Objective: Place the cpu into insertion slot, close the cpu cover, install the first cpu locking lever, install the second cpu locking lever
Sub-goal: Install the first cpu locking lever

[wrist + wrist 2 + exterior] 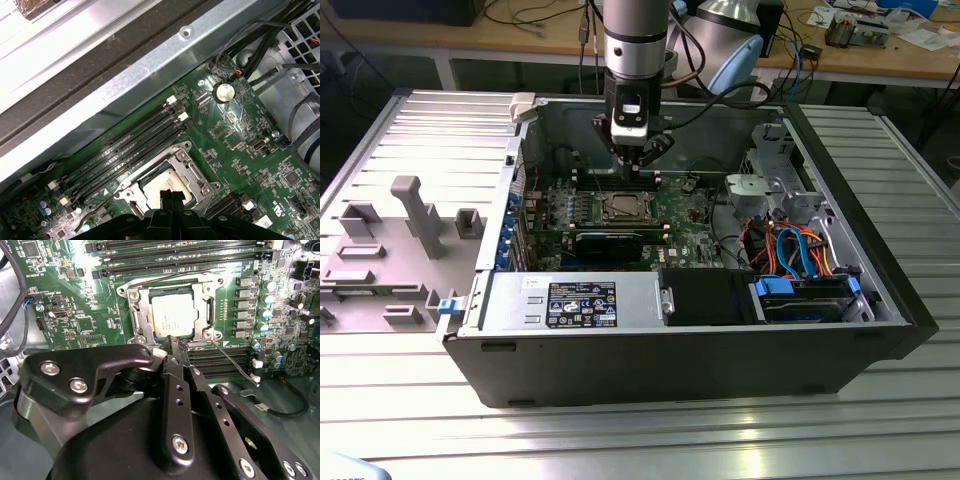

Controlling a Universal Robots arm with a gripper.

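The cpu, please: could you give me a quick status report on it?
The claw shut and empty, at the insertion slot edge. The cpu seated inside, cpu cover down over it. One lever rod angled out beside the slot.

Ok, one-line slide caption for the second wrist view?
Shut gripper at the edge of the insertion slot, where the cpu sits framed by the cpu cover.
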